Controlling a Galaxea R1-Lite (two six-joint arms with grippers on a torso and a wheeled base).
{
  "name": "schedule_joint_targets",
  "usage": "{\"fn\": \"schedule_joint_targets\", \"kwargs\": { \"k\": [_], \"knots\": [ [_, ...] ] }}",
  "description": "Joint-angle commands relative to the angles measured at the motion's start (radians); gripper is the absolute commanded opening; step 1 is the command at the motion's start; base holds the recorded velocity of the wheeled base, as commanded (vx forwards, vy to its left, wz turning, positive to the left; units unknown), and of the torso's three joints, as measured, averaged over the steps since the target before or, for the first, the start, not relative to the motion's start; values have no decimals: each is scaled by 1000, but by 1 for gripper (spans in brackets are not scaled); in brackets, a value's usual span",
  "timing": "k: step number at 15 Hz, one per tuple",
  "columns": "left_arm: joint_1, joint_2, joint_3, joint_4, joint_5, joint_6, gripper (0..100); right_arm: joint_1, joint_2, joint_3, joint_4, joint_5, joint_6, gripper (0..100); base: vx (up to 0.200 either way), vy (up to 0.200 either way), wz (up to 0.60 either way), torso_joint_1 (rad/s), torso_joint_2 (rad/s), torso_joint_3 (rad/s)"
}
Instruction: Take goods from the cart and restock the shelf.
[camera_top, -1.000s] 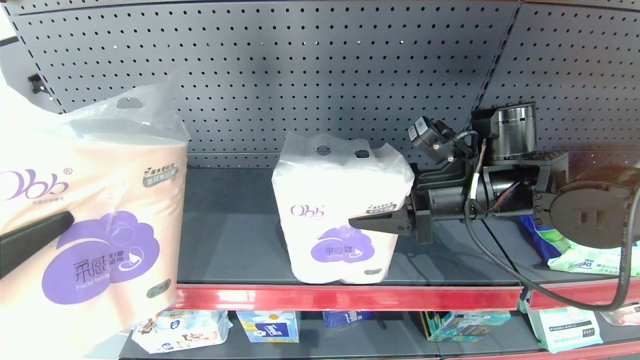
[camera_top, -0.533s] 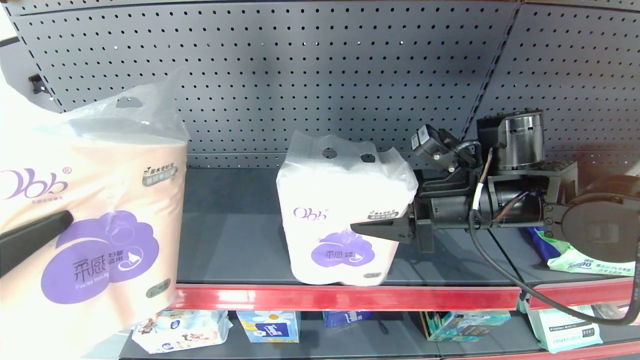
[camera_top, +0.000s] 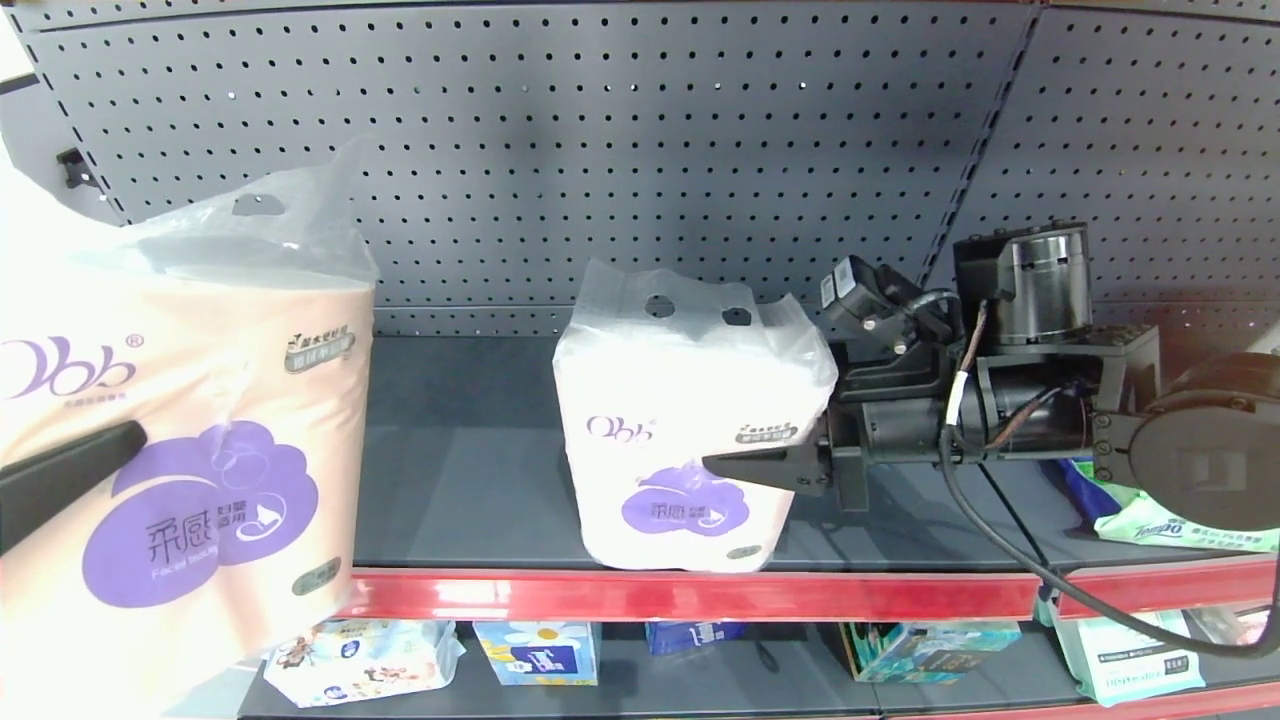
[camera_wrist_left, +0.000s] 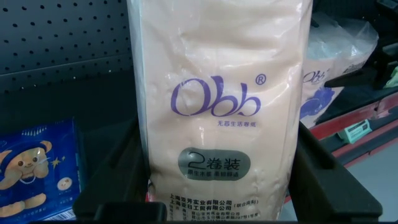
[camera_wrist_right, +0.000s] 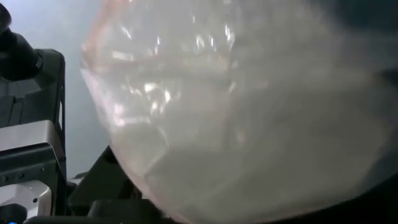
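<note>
White-and-purple pack (camera_top: 690, 430) stands upright on the dark grey shelf (camera_top: 470, 480), near its red front edge (camera_top: 690, 595), with pegboard (camera_top: 600, 150) behind. The right gripper (camera_top: 745, 450) comes in sideways, jaws opening to release the pack. The left gripper (camera_wrist_left: 217, 186) clasps a second pack (camera_top: 180, 450), held before the shelf's left end.

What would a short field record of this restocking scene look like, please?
left gripper: shut on left pack, held upright, nearer the camera than the shelf
right gripper: opening to release right pack, upright at the shelf's front edge
green pack: on the shelf, behind the right arm
lower shelf: small packs
</note>
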Motion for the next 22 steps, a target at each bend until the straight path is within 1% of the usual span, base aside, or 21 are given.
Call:
{"fn": "schedule_joint_targets", "kwargs": {
  "k": [1, 5, 6, 9, 11, 15, 16, 17, 18, 19, 21, 22],
  "knots": [
    [0, -1, 1, -1, 0, 0, 0, 3, 0, 4, -7, -1, -4, 100, 0, 0, 0, 0, 0, 0],
    [0, -1, 1, -1, -1, 1, 0, -5, -23, 7, -5, -4, -1, 100, 0, 0, 0, 0, 0, 0],
    [0, 1, 1, -1, 0, 4, 0, -11, -60, 21, -2, -16, 5, 100, 0, 0, 0, 0, 0, 0],
    [-3, 2, 3, -1, -1, 6, 0, -17, -161, 106, -4, -62, 57, 100, 0, 0, 0, 0, 0, 0],
    [-3, 2, 3, -1, -3, 7, 0, -22, -238, 185, -4, -84, 67, 100, 0, 0, 0, 0, 0, 0],
    [-6, 25, -2, -2, -3, 9, 0, -107, -402, 334, -4, -91, 70, 100, 0, 0, 0, 0, 0, 0],
    [-8, 45, -9, -2, -5, 14, 0, -164, -513, 420, -4, -96, 71, 100, 0, 0, 0, 0, 0, 0],
    [-9, 61, -14, -4, -5, 20, 0, -192, -569, 461, -4, -107, 76, 100, 0, 0, 0, 0, 0, 0],
    [-31, 114, -43, -4, -15, 35, 0, -252, -721, 540, 0, -156, 106, 100, 0, 0, 0, 0, 0, 0],
    [-45, 156, -68, -4, -31, 35, 0, -285, -807, 570, 0, -186, 151, 100, 0, 0, 0, 0, 0, 0],
    [-72, 226, -101, -4, -52, 35, 0, -328, -941, 613, 1, -212, 251, 100, 0, 0, 0, 0, 0, 0],
    [-89, 300, -137, -16, -70, 38, 0, -370, -1056, 658, 24, -249, 310, 100, 0, 0, 0, 0, 0, 0]
  ]
}}
